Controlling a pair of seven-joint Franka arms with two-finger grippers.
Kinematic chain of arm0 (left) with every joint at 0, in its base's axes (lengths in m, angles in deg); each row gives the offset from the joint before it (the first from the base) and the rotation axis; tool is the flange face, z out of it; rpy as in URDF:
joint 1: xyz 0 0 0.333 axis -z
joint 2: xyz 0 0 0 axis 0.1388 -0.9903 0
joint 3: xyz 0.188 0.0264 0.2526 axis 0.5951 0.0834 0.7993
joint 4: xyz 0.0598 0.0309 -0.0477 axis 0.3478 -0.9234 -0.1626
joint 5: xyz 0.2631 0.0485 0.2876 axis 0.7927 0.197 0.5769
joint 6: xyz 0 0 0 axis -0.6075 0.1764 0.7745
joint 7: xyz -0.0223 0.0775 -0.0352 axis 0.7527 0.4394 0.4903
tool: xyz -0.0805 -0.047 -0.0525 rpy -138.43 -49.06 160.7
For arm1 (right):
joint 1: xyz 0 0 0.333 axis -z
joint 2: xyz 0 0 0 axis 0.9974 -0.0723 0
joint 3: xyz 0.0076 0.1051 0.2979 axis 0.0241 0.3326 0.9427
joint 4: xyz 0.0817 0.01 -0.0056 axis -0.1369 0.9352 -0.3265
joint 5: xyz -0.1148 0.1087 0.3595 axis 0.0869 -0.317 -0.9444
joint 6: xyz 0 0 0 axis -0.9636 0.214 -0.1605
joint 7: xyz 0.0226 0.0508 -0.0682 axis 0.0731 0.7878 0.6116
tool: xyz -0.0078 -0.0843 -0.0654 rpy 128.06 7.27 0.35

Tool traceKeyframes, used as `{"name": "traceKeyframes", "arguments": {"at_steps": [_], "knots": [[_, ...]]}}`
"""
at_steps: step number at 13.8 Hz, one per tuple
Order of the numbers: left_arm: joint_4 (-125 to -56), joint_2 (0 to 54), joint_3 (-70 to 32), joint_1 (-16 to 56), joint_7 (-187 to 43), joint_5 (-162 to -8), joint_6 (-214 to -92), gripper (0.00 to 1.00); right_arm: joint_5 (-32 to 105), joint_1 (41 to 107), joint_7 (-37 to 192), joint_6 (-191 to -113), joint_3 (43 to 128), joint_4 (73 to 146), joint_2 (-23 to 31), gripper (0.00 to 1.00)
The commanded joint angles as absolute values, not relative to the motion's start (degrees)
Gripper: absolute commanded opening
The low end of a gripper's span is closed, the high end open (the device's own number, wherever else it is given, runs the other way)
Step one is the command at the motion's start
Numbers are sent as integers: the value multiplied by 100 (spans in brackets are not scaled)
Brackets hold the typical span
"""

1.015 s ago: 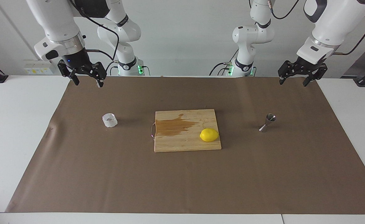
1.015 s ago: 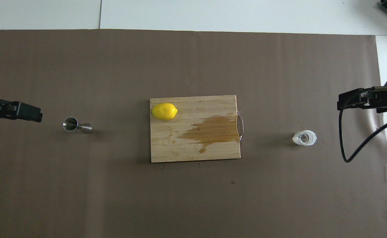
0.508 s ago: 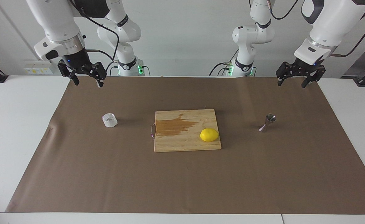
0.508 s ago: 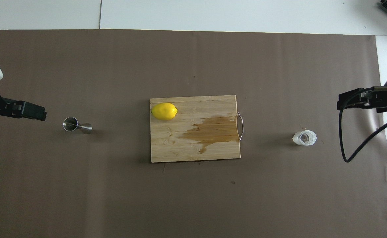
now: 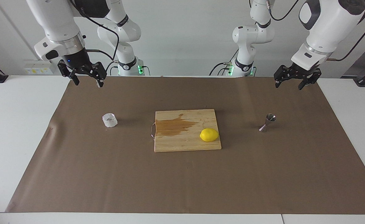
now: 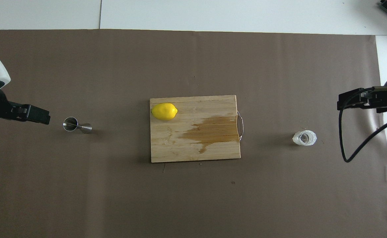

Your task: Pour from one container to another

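The clear faceted glass cup [image 5: 109, 120] stands on the brown mat toward the right arm's end; it also shows in the overhead view [image 6: 304, 138]. The steel hourglass jigger [image 5: 267, 122] stands on the mat toward the left arm's end, and in the overhead view [image 6: 77, 125] too. My right gripper [image 5: 87, 81] is open and empty, up in the air over the mat's edge by the robots, apart from the cup. My left gripper [image 5: 289, 84] is open and empty, in the air over the mat, apart from the jigger. Both grippers show at the overhead view's side edges, left gripper, right gripper.
A wooden cutting board [image 5: 182, 143] with a dark wet stain lies at the middle of the mat, a yellow lemon [image 5: 209, 135] on its corner toward the jigger. The board [image 6: 170, 145] and lemon [image 6: 164, 111] show overhead too. Brown mat [image 5: 182, 186] covers the white table.
My left gripper has moved a little toward the jigger, its arm swinging inward. The right arm, cup, jigger, board and lemon have not moved.
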State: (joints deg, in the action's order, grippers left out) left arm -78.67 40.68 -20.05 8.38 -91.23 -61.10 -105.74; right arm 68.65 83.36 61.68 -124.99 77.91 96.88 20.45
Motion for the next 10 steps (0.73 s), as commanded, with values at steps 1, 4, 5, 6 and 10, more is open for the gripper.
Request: {"name": "traceKeyframes", "arguments": {"at_steps": [1, 4, 5, 6, 10], "knots": [[-7092, 3355, -1965, 877, -8948, -6166, -9964, 100, 6748, 8419, 6303, -12482, 7822, 9801, 2150, 100], [-5965, 2377, -1904, 816, -8661, -6175, -9451, 100, 6748, 8419, 6303, -12482, 7822, 9801, 2150, 100], [-5972, 2288, -1860, 807, -8041, -6227, -9512, 100, 6748, 8427, 6303, -12482, 7831, 9801, 2150, 100], [-5989, 2165, -1860, 728, -7547, -6454, -9617, 100, 6748, 8419, 6303, -12482, 7822, 9801, 2150, 100], [-6935, 2347, -1851, 333, -5517, -7298, -10337, 100, 6748, 8419, 6303, -12482, 7822, 9801, 2150, 100]]}}
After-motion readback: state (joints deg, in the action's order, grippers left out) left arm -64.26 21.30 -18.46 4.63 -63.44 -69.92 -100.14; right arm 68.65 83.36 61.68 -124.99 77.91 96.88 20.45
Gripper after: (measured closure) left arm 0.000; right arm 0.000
